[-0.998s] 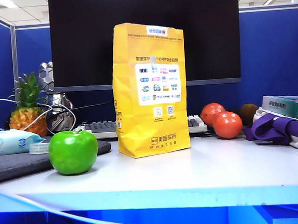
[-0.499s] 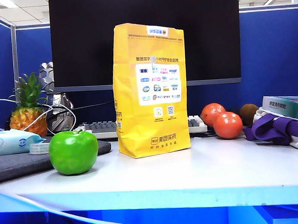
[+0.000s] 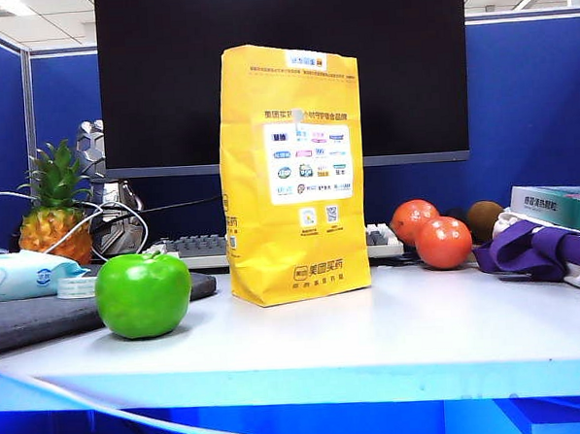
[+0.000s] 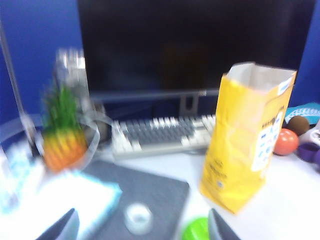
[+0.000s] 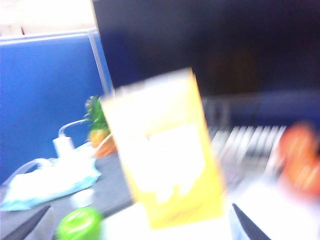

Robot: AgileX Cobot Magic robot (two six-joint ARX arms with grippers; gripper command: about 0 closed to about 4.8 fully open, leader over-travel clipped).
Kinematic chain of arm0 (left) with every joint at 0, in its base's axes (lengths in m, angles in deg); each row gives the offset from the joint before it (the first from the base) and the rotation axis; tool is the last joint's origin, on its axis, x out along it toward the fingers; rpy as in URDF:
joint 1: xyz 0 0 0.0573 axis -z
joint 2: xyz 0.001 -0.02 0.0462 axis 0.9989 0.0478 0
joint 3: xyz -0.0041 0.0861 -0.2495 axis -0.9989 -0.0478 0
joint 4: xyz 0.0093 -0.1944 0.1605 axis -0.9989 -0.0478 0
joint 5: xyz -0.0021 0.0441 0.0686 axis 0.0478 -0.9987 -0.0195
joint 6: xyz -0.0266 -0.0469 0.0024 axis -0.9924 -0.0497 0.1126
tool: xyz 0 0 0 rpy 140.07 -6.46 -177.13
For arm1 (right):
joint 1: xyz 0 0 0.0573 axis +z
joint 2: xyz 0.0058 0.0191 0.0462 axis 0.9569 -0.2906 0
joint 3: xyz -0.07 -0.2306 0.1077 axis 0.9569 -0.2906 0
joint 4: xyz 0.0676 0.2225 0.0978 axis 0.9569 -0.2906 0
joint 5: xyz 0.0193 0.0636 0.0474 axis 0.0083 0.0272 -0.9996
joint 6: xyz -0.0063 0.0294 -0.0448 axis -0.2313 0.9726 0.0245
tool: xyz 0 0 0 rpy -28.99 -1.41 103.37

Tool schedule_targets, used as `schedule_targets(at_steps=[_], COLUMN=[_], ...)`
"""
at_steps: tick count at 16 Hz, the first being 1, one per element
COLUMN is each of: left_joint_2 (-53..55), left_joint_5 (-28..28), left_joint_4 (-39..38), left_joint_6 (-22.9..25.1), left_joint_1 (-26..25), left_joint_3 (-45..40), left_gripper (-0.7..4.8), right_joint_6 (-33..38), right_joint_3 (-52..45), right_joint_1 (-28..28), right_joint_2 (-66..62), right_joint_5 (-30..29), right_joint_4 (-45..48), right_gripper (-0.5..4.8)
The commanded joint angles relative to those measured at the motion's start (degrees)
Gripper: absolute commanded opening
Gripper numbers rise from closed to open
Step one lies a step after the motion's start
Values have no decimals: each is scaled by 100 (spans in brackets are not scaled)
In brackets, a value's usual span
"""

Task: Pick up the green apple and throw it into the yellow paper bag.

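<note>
Green apple (image 3: 143,295) resting on table (image 3: 393,333) left of upright yellow paper bag (image 3: 293,173); left gripper (image 4: 140,227) wide open, empty, apple just ahead between fingertips; right gripper (image 5: 145,225) likewise open, empty, apple off-centre; left nearer.

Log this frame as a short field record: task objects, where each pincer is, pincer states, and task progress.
green apple: resting on the table, at the dark mat's edge, left of the bag
yellow paper bag: upright mid-table, top open
left pincer: above the table near the apple, only its fingertips visible, jaws wide apart, holding nothing
right pincer: facing the bag and apple from above the table, view blurred, jaws wide apart, holding nothing
exterior view: neither arm visible
progress: apple not yet picked up
</note>
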Motion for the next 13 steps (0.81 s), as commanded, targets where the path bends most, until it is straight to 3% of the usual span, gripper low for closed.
schedule_targets(at_steps=[1,3,6,7,13], left_joint_2=[35,37,35,35,35], left_joint_5=[-234,-236,-127,-81,-87], left_joint_4=[295,533,509,505,505], left_joint_6=[-442,-437,-472,-525,-525], left_joint_1=[-4,-4,-4,-4,-4], left_joint_3=[-516,-826,-848,-848,-848], left_gripper=[342,341,342,341,341], right_joint_6=[468,470,610,872,887], right_joint_3=[-1049,-1401,-1399,-1399,-1399], right_joint_1=[-4,-4,-4,-4,-9], right_joint_2=[24,20,31,31,31], right_joint_5=[160,614,323,328,459], right_joint_4=[1196,1137,1005,1029,1008], right_gripper=[479,479,479,479,479])
